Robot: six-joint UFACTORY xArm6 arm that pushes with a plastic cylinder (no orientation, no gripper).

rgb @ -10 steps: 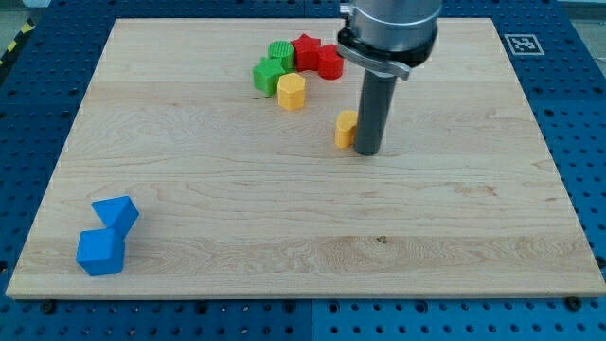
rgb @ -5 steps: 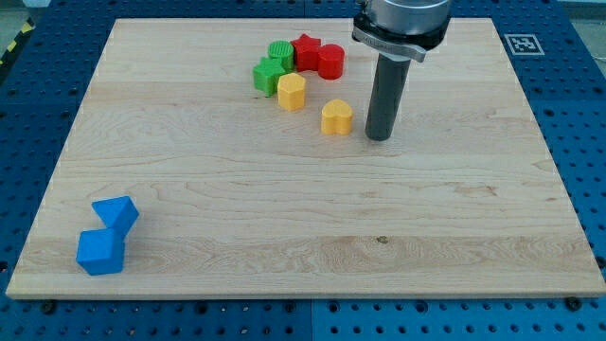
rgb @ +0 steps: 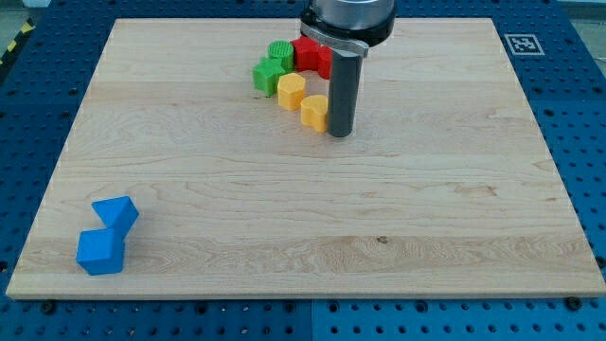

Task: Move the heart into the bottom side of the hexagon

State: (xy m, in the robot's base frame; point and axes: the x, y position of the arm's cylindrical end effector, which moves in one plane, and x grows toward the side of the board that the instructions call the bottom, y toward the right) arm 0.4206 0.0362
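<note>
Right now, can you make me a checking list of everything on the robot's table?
Surface: wooden board, flat, on a blue pegboard.
Job's things: yellow heart sits just right of and below the yellow hexagon, close to it.
Clutter: two green blocks and red blocks at the view's top; two blue blocks touching at bottom left.
Grippers: none; my tip is against the heart's right side.
Cables: nothing seen.
Surroundings: square marker at top right.

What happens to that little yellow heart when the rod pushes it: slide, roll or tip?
The yellow heart looks low and flat-bottomed, so it probably slides rather than rolls. It likely turns if my tip, at its right, pushes off-centre. It seems rigid and light.
</note>
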